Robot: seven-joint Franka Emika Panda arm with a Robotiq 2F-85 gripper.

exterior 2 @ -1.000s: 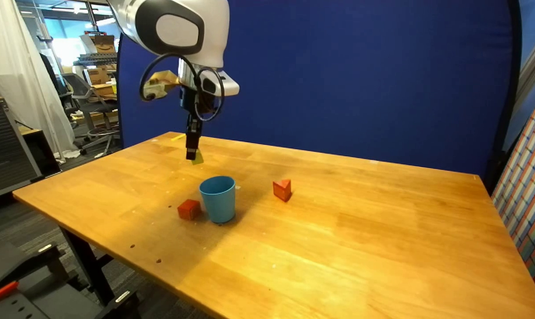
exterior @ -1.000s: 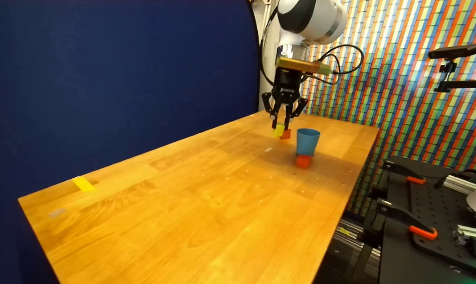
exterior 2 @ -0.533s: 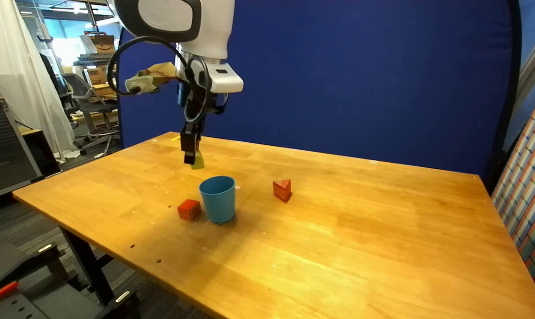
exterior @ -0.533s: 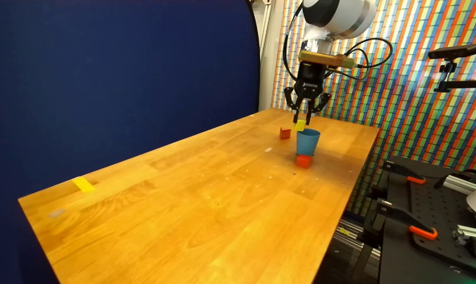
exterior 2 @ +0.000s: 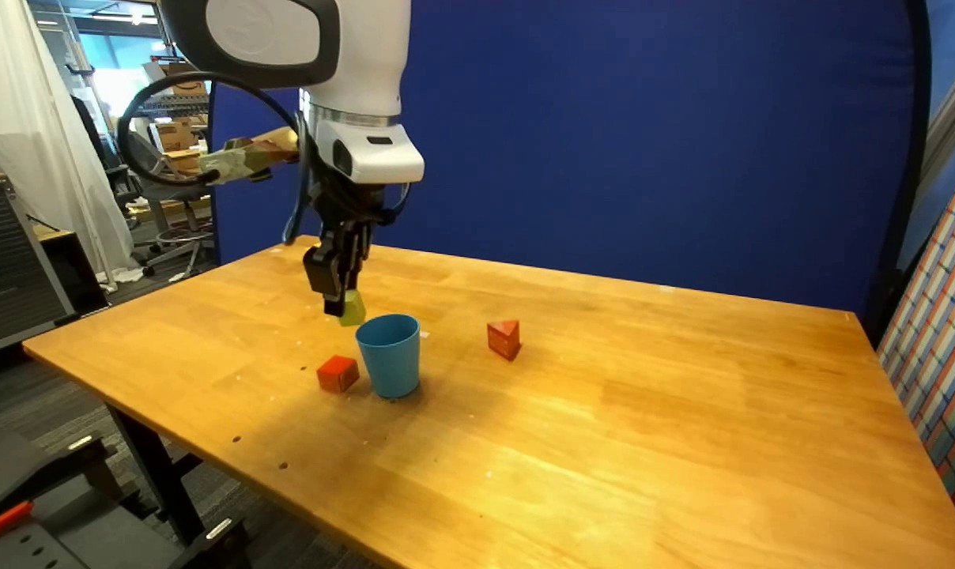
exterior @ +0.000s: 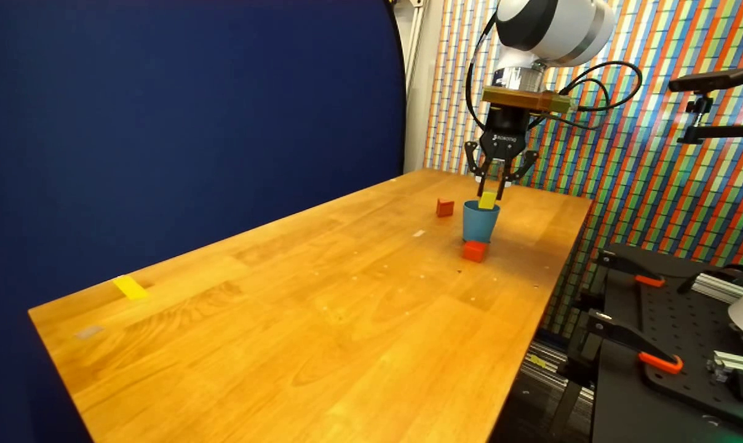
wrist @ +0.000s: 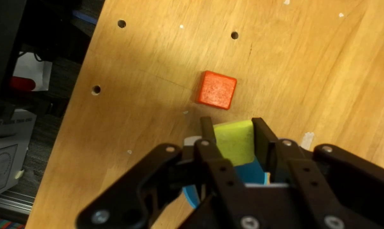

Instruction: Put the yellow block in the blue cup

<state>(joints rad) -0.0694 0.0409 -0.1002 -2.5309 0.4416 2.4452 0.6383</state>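
My gripper [exterior: 491, 195] is shut on the yellow block [exterior: 487, 200], with a finger on each side of it, as the wrist view shows [wrist: 236, 143]. The light-blue cup [exterior: 479, 226] stands upright on the table. In an exterior view the block overlaps the cup's rim from above. In an exterior view the block [exterior 2: 352, 310] hangs at about rim height, just left of the cup [exterior 2: 393, 365] and apart from it in the picture. In the wrist view the cup [wrist: 250, 172] lies under the fingers, mostly hidden by the gripper.
A red cube [exterior 2: 338, 374] sits close beside the cup and also shows in the wrist view [wrist: 217, 90]. A red triangular block [exterior 2: 503, 339] stands farther off. A yellow tape strip [exterior: 130, 287] lies near a far table corner. Clamps [exterior: 633, 338] are beside the table.
The gripper has carried the yellow block toward the cup, rightward in an exterior view, over the last half second. The cup and red blocks have not moved.
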